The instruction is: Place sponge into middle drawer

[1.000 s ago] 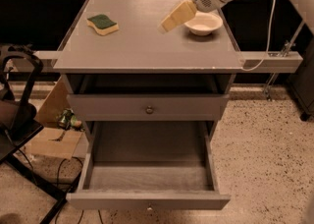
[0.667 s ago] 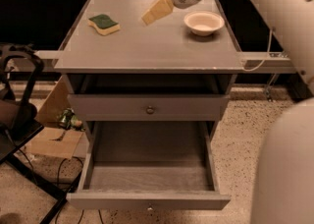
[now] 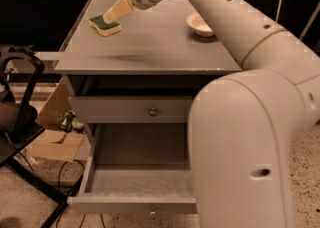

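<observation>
Leftward over the tabletop (image 3: 150, 42), arm (image 3: 225, 17) long — pincer (image 3: 111, 17) aslant at the sponge (image 3: 104, 27)

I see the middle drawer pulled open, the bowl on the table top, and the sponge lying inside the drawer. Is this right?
Not fully. The camera view shows the sponge on the table top, with the claw close beside it, not inside the middle drawer. That drawer is closed and the bowl is on the table top.
</observation>
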You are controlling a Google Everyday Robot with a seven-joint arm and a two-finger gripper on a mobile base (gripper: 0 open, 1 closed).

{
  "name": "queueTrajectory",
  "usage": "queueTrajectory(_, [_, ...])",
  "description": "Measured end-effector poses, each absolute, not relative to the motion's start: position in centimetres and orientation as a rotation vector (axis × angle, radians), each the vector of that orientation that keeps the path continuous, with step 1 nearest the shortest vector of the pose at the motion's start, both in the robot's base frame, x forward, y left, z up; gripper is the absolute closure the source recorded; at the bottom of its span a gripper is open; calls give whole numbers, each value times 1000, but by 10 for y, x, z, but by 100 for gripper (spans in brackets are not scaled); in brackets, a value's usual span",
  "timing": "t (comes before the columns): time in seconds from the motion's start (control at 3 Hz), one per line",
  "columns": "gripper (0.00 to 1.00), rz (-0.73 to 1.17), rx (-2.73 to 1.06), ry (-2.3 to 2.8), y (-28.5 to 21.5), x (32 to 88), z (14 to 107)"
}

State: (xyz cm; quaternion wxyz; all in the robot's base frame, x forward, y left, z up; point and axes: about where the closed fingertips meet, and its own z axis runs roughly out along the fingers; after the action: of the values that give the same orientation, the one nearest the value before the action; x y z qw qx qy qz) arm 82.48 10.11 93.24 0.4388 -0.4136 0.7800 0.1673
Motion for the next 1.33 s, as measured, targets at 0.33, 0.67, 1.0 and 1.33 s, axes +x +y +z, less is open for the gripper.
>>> queueTrajectory(0.33, [0, 407, -1014, 1992, 136, 834, 913])
queueTrajectory(0.67, [0, 378, -1007, 2013, 158, 847, 891])
queueTrajectory(1.0, [0, 367, -992, 2044, 176, 867, 863])
queueTrajectory(1.33, [0, 365, -990, 2064, 185, 878, 847])
